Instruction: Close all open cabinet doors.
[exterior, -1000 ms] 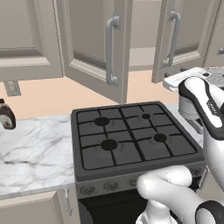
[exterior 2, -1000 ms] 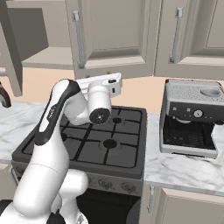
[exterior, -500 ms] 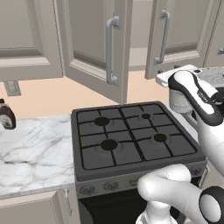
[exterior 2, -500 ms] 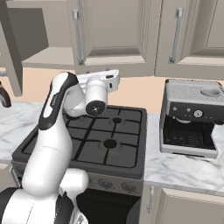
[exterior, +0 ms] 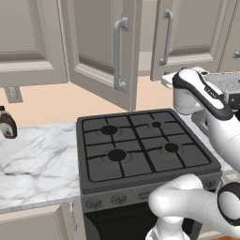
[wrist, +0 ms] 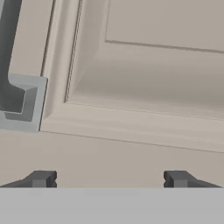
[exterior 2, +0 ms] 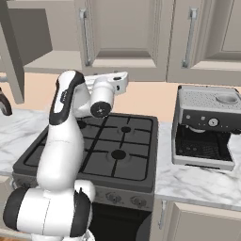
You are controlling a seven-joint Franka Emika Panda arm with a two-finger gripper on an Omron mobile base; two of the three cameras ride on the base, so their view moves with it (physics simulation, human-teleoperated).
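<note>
The two small dark fingertips (wrist: 40, 178) of the gripper (wrist: 109, 179) stood wide apart and grasped nothing, facing the lower rail of a taupe-grey cabinet door (wrist: 148, 74) with a recessed framed panel; the foot of its silver bar handle (wrist: 19, 98) showed at the left edge of the hand view. In the left base view, one tall taupe-grey wall-cabinet door (exterior: 101, 51) with a long vertical silver handle (exterior: 119, 54) hung swung outward over the black gas stove (exterior: 140, 150), its lower edge above the back burners, while the neighbouring door (exterior: 192, 37) to its right stood ajar, angled slightly outward. From the right base view, the white arm's hand (exterior 2: 110, 84) reached up to just below the cabinet row above the stove, near the bottom of a door (exterior 2: 120, 33) that looked nearly flush. A further door (exterior 2: 12, 52) at the far left stuck out edge-on, exposing a dark cabinet interior. A silver espresso machine (exterior 2: 204, 127) sat on the white marble counter (exterior 2: 202, 181) right of the stove, and a dark brown bottle (exterior: 7, 124) stood on the counter at the left.
</note>
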